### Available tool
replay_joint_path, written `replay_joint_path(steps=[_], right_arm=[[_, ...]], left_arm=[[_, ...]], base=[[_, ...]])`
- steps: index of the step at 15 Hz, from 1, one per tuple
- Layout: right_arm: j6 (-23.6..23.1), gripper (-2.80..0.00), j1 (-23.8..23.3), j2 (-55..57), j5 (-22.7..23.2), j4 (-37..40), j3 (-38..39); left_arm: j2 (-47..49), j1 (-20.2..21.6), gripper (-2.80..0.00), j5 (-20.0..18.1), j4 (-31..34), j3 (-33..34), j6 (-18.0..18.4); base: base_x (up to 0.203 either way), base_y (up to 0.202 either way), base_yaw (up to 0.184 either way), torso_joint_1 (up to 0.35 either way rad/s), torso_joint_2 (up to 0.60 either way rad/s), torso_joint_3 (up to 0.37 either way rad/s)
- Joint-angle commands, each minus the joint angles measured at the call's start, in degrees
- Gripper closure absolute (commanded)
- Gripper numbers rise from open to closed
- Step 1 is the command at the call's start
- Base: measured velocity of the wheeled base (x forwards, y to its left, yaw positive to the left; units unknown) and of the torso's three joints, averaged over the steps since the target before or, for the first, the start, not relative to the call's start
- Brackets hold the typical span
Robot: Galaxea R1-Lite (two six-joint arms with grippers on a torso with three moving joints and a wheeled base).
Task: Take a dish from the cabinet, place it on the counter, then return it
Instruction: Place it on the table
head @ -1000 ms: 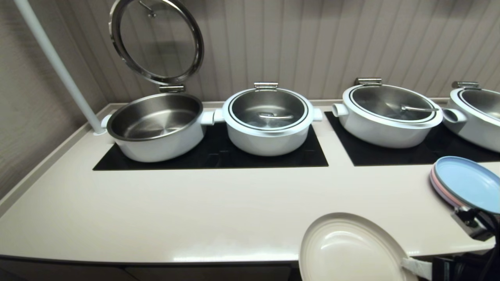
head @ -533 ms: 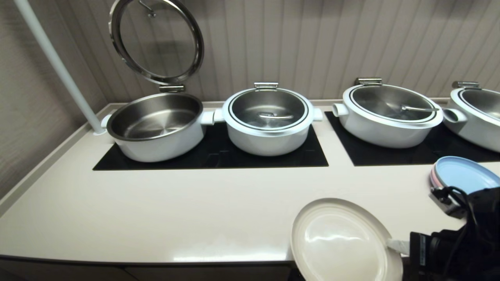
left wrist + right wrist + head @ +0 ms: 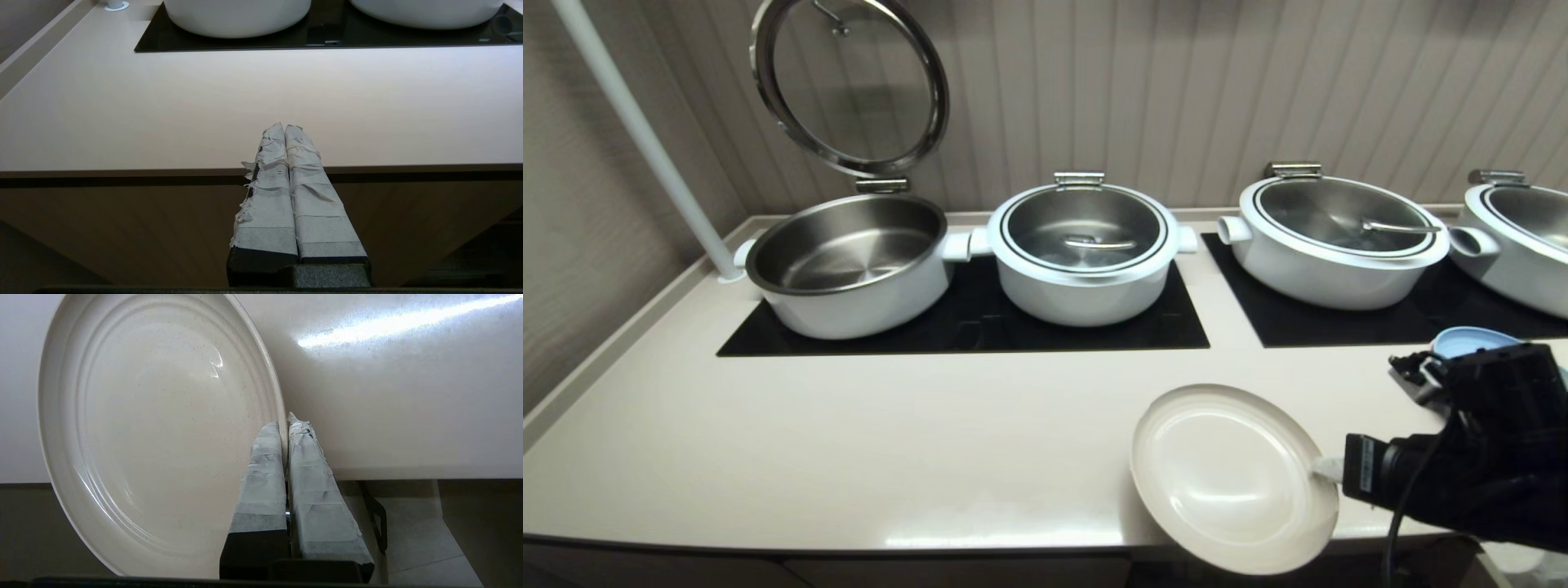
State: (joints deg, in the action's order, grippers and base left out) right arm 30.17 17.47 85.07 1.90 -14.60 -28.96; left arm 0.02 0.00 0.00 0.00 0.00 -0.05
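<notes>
Counter [image 3: 849, 457] front edge under pincer-held dish [image 3: 1225, 478].

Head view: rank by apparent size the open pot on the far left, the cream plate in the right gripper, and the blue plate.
1. Open pot and cream plate look alike in width; the plate is nearer the camera, so no ranking.
2. Blue plate: smallest, but mostly hidden behind the right gripper.

Buffet line: chafing pots [image 3: 1083, 245] on counter [image 3: 849, 441]
</notes>
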Motion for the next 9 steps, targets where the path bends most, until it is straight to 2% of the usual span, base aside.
replay_joint_path(steps=[1,4,9], right_arm=[[0.2,0.0,-0.4,2.9,0.0,-0.2,-1.5],[2.2,0.0,-1.8,6.5,0.0,-0.3,-4.5],[2.6,0.0,-5.1,11.5,0.0,-0.4,-9.1]], left_arm=[[0.0,0.0,0.0,0.0,0.0,0.0,0.0],[0.0,0.0,0.0,0.0,0.0,0.0,0.0],[0.0,0.0,0.0,0.0,0.0,0.0,0.0]], base=[[0.0,0.0,0.0,0.0,0.0,0.0],[0.0,0.0,0.0,0.0,0.0,0.0],[0.0,0.0,0.0,0.0,0.0,0.0]])
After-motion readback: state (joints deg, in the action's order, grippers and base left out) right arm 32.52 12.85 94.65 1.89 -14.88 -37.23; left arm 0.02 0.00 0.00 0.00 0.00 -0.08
